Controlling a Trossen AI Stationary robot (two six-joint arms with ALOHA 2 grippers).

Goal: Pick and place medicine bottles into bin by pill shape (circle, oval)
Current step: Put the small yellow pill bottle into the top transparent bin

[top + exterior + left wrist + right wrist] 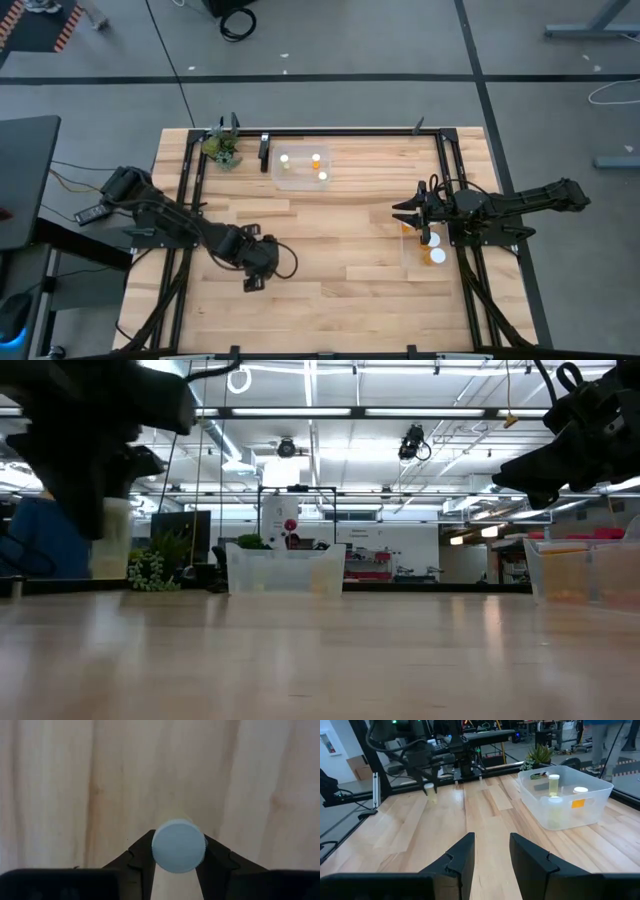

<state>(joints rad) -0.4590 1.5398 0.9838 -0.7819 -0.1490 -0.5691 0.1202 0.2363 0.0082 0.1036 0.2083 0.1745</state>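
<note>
Your left gripper [178, 862] is clamped on a bottle [178, 845], its two dark fingers [141, 855] pressing the round white cap from either side, and from the left wrist you see only that cap against the bare wooden table [60, 795]. From above, that gripper [258, 262] sits over the near-left part of the table [340, 300], well apart from both bins. In the right wrist view the held bottle [429, 790] hangs just clear of the wood under the left gripper [429, 785] (its body looks pale and translucent there). Your right gripper [491, 851] has its fingers apart with nothing between them, and from above it [412, 212] hovers at the right side of the table, at the left edge of the right-hand bin [408, 268]. That clear bin holds more than two bottles, two white caps showing with orange beside them. The other clear bin [279, 180] stands at the far edge near the middle, with three bottles in it: one [284, 158] at its left, one [316, 158] showing orange, and one [323, 176] toward the near side. A small green plant [222, 148] sits just left of that far bin. In the low view the far bin [286, 569] stands on the wood with the plant [157, 565] to its left.
</note>
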